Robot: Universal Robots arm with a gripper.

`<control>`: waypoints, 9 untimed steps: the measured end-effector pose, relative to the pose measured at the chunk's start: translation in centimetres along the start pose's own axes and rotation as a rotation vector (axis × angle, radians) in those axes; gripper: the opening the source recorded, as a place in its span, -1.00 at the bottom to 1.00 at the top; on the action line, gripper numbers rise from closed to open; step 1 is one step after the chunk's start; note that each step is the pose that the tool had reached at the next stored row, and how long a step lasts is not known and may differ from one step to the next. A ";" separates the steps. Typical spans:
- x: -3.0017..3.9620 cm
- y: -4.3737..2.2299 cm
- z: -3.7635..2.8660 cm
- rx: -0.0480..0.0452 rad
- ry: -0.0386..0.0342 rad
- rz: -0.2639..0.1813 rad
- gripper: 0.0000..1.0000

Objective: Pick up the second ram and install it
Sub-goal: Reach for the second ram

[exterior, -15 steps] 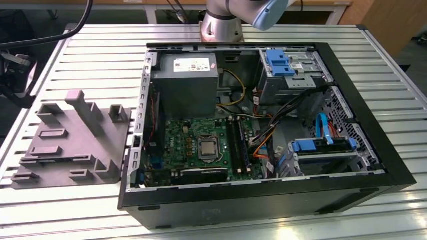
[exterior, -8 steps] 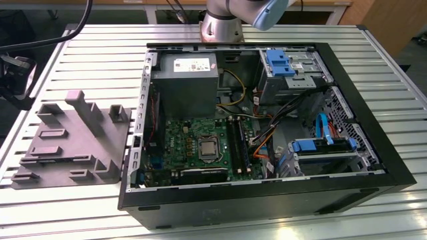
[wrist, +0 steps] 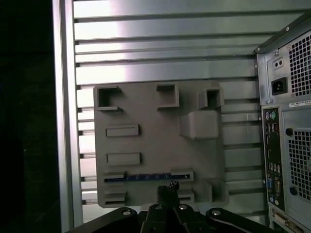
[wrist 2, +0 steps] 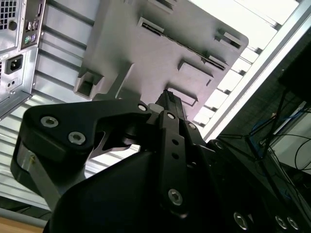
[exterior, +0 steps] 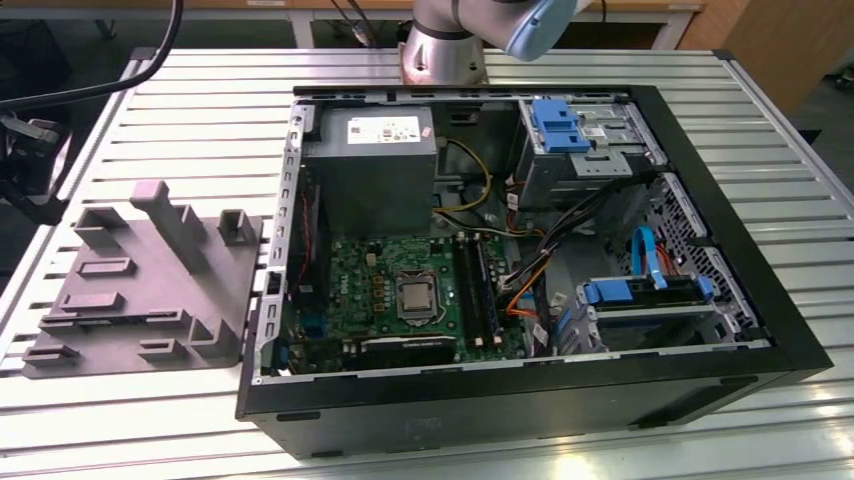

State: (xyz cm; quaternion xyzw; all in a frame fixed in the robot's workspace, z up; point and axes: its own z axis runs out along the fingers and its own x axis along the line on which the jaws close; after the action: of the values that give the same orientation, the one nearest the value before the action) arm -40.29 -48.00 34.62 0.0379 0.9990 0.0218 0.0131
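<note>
1. Table (exterior: 200, 90): ribbed silver aluminium slats, running across the exterior view.
2. Fixture (exterior: 147, 290): matte grey plastic plate at the exterior view's nine o'clock, just beside the computer case. It has upright posts along its far edge and shallow rectangular pockets below them. The first wrist view looks down on it flat (wrist: 155, 141); the second wrist view sees it at a slant (wrist 2: 160, 53).
3. Second ram (wrist: 146, 177): a thin dark-blue edge seated lengthwise in the fixture's long slot, on the side nearest the gripper in the first wrist view.
4. Gripper (wrist: 167, 188): black metal linkage with bright screws, well apart from the fixture. Its fingers are drawn together with nothing between them, also in the second wrist view (wrist 2: 168, 97).
5. Computer case (exterior: 534, 400): black steel, side panel off, at centre. Its perforated rear panel with ports appears in both wrist views (wrist: 286, 145) (wrist 2: 14, 48).
6. Power supply (exterior: 371, 170): grey box at the case's eleven o'clock, with a white label (exterior: 380, 128) whose print is too small to read.
7. Motherboard (exterior: 360, 285): green, at seven o'clock in the case, with long black memory slots (exterior: 474, 285).
8. Drive brackets (exterior: 561, 125): blue plastic, at one o'clock.
9. Arm (exterior: 447, 45): silver base at twelve o'clock.
</note>
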 end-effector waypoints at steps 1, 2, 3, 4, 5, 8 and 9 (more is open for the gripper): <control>0.02 -0.03 0.04 0.0000 0.0000 0.000 -0.79; 0.04 -0.06 0.07 0.0000 0.0000 0.000 -0.79; 0.07 -0.09 0.11 0.0000 0.0000 0.000 -0.79; 0.09 -0.12 0.15 0.0000 0.0000 0.000 -0.79; 0.11 -0.14 0.18 0.0000 0.0000 0.000 -0.79; 0.19 -0.23 0.29 0.0000 0.0000 0.000 -0.79; 0.21 -0.25 0.33 0.0000 0.0000 0.000 -0.79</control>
State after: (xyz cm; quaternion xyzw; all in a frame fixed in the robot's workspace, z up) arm -40.51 -48.22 34.28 0.0379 0.9990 0.0218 0.0131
